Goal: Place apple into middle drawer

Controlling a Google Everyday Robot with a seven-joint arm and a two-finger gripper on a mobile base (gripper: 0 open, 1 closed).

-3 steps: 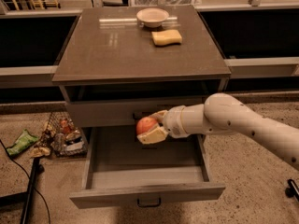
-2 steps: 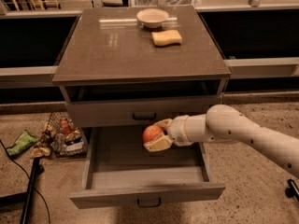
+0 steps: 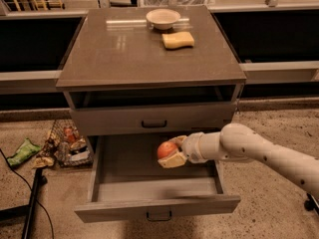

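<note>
The gripper [image 3: 172,155], reaching in from 3 o'clock, holds the apple [image 3: 165,148] clasped between its fingers just above the floor of the open middle drawer [image 3: 122,169], right of the drawer's centre. With the drawer out and the fruit already within its walls, only lowering and release appear to remain. The apple sits at the gripper's 10 o'clock tip, with the shut upper drawer [image 3: 119,121] at 12 o'clock of it.

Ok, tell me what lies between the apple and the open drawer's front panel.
Nothing. The camera view shows only bare drawer floor between the apple, gripped by the hand over the middle drawer, and that drawer's front panel.
</note>
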